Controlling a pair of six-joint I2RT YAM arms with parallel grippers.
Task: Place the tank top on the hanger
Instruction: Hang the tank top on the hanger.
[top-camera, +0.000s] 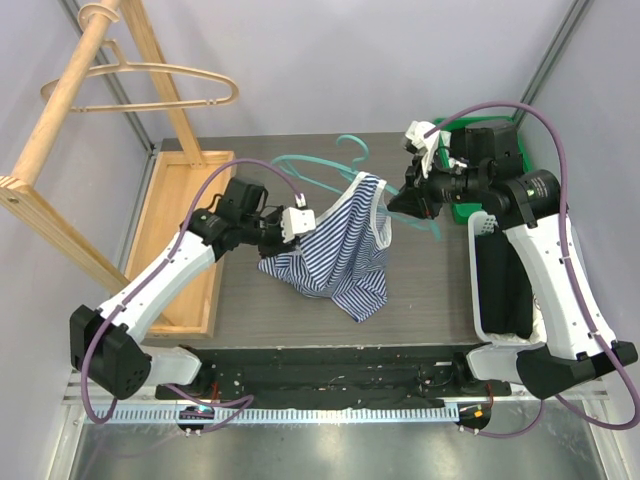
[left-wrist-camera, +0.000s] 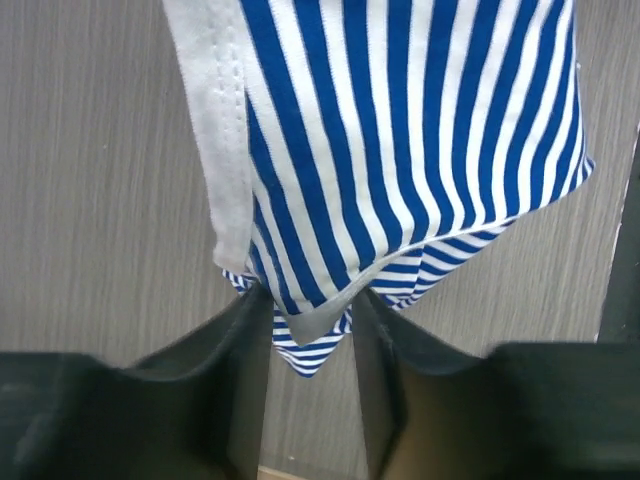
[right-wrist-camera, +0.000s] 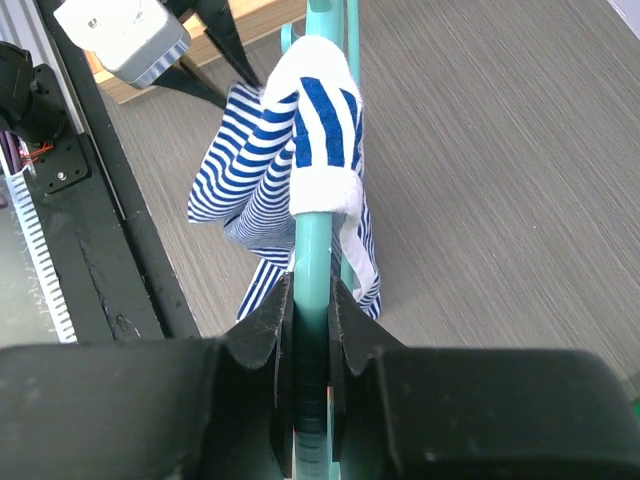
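The striped tank top (top-camera: 340, 250) hangs by one white-trimmed strap (right-wrist-camera: 320, 185) from the teal hanger (top-camera: 300, 165), and its lower part rests bunched on the table. My right gripper (top-camera: 402, 205) is shut on the hanger's bar (right-wrist-camera: 312, 250), with that gripper (right-wrist-camera: 312, 292) clamping the bar between both fingers. My left gripper (top-camera: 290, 240) is at the top's left edge. In the left wrist view the left gripper (left-wrist-camera: 312, 300) has its jaws partly closed with a gap between them, and a white-trimmed edge of the tank top (left-wrist-camera: 400, 130) hangs between the fingertips.
A wooden rack with a tan hanger (top-camera: 150, 80) stands at the back left, above a wooden tray (top-camera: 185, 240). A green bin (top-camera: 495, 140) sits at the back right. A white basket with a black garment (top-camera: 500, 290) lies under the right arm.
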